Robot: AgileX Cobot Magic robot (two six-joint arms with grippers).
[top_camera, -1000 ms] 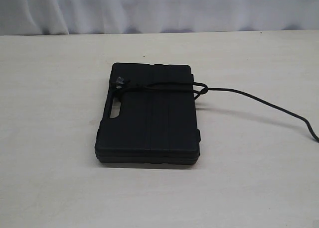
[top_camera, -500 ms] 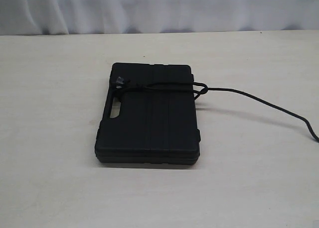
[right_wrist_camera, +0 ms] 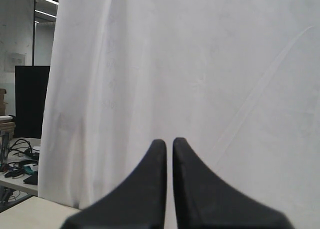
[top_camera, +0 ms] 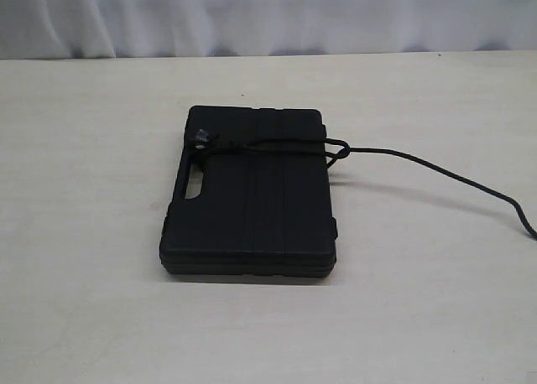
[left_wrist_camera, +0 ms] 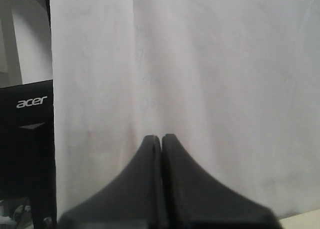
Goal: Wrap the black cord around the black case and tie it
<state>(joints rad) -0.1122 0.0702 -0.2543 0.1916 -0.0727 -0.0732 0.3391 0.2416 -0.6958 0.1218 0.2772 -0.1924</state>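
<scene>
The left end effector has two black fingers that look smooth and dull, not shiny. Each finger has a small round tip. Away from the tip it gets wider and wider, with a curved outer edge like a little slide. The inner edges are straight. The right end effector looks the same. It has two black fingers, thin and round at the tip and broad away from it, with soft curved sides. Both are plain black all over.

The exterior view overlooks the table; both wrist views face its backdrop curtain
</scene>
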